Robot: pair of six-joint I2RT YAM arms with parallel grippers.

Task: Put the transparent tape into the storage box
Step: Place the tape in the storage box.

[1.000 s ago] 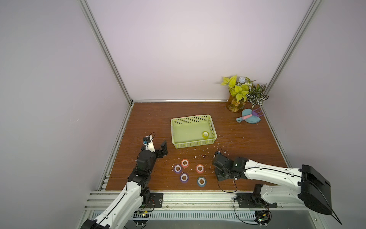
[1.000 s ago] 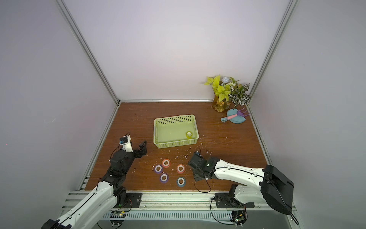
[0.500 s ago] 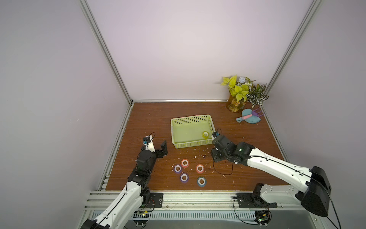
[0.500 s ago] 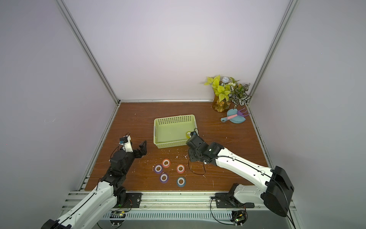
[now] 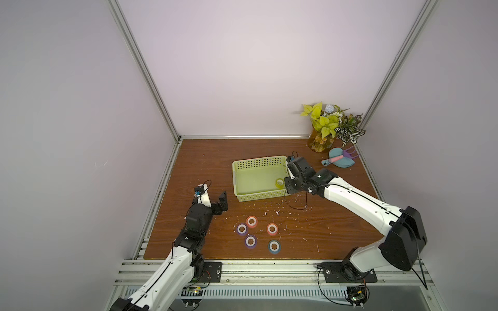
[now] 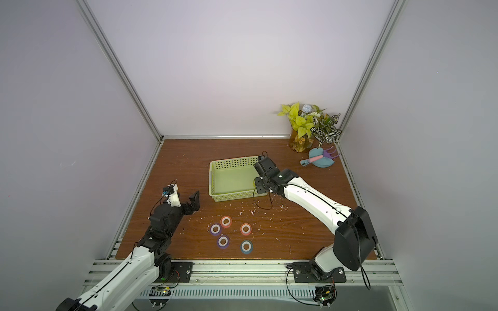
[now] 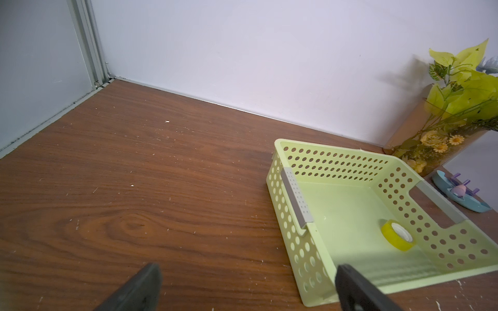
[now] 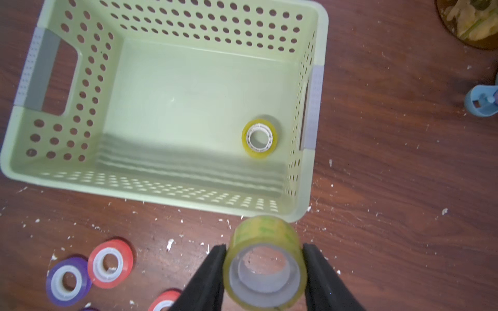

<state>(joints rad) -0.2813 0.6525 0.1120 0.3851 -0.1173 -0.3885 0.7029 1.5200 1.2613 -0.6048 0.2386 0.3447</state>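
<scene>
Yellow tape roll [image 8: 265, 269] clamped in right tool [image 8: 264, 249], held just outside a corner of storage box [image 8: 161, 192]: carry step. Next I'd move it over the box floor, then release. Left tool [image 7: 249, 269] wide open, empty.

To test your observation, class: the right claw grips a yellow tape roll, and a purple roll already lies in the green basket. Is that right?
Not quite. The loose roll in the pale green basket is yellow, not purple, as the right wrist view shows. The right claw does grip a yellow tape roll.
</scene>
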